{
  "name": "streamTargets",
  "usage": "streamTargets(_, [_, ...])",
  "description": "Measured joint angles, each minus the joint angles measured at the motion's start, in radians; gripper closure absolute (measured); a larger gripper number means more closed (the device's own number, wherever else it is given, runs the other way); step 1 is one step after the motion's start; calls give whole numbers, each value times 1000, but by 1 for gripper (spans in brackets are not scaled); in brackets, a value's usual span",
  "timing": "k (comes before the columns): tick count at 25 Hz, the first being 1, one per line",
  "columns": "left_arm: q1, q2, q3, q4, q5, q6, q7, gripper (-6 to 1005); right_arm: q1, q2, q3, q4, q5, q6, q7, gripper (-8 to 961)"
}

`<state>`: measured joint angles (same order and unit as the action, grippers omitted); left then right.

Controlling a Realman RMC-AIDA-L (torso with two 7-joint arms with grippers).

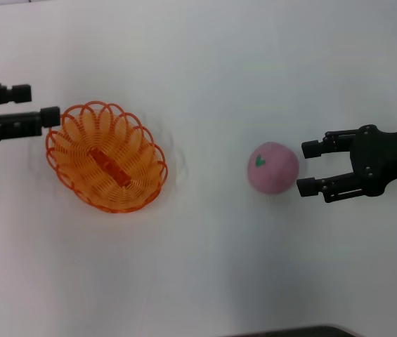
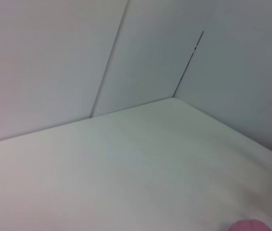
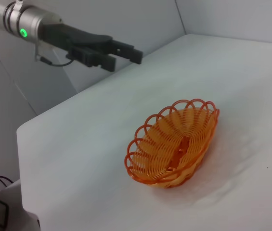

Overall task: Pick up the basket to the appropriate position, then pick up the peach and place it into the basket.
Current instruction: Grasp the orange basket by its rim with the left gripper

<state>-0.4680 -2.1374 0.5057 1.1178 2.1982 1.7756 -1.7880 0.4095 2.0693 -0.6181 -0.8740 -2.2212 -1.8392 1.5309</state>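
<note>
While my left gripper (image 1: 33, 103) moves, open, by the basket (image 1: 107, 158), the peach (image 1: 272, 168) sits just off my open right gripper (image 1: 307, 168), toward the basket.

Orange basket (image 3: 174, 144) sits empty on white table (image 3: 92, 144); left gripper (image 3: 126, 54) hovers beyond it, apart, fingers spread.

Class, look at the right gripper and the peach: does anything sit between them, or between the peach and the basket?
Nothing visible does. The open right gripper is right beside the peach, and only bare white table lies between the peach and the basket.
</note>
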Motion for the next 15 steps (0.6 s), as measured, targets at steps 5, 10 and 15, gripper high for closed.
streamTargets(5, [-31, -1, 72, 27, 2, -27, -37, 147, 0, 0, -2, 1, 1, 4, 0, 95])
streamTargets(10, [-46, 8, 219, 125, 21, -110, -205, 146, 4, 2, -4, 1, 2, 8, 0, 95])
streamTargets(15, [-91, 6, 348, 240, 184, -177, -442, 149, 5, 2, -6, -1, 2, 5, 0, 95])
